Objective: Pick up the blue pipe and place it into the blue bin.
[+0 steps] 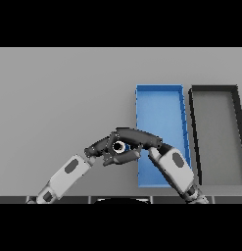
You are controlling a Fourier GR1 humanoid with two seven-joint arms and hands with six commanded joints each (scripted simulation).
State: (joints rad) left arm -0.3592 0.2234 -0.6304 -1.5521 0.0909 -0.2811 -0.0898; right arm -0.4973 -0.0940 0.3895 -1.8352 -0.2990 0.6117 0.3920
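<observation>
Hands meeting just left of the blue bin

Both arms come up from the lower edge of the frame and the two hands are pressed together a little below centre. I see the left hand [100, 147] reaching in from the lower left, its dark fingers stretched toward the right; I cannot tell whether they grip anything. The right hand [137, 138] comes in from the lower right, crossing over the bin's left wall, with its fingers curled leftward over a small object. That object looks like the blue pipe [121, 146]: only a pale ring with a dark bore and a hint of blue shows between the fingers, so I read it as held in the right hand, end-on to me. It sits just outside the left wall of the blue bin [159, 105], which runs from centre right down toward the lower right. A dark grey bin [215, 122] stands just beside it, to its right. Both rest on the grey table [59, 98].
</observation>
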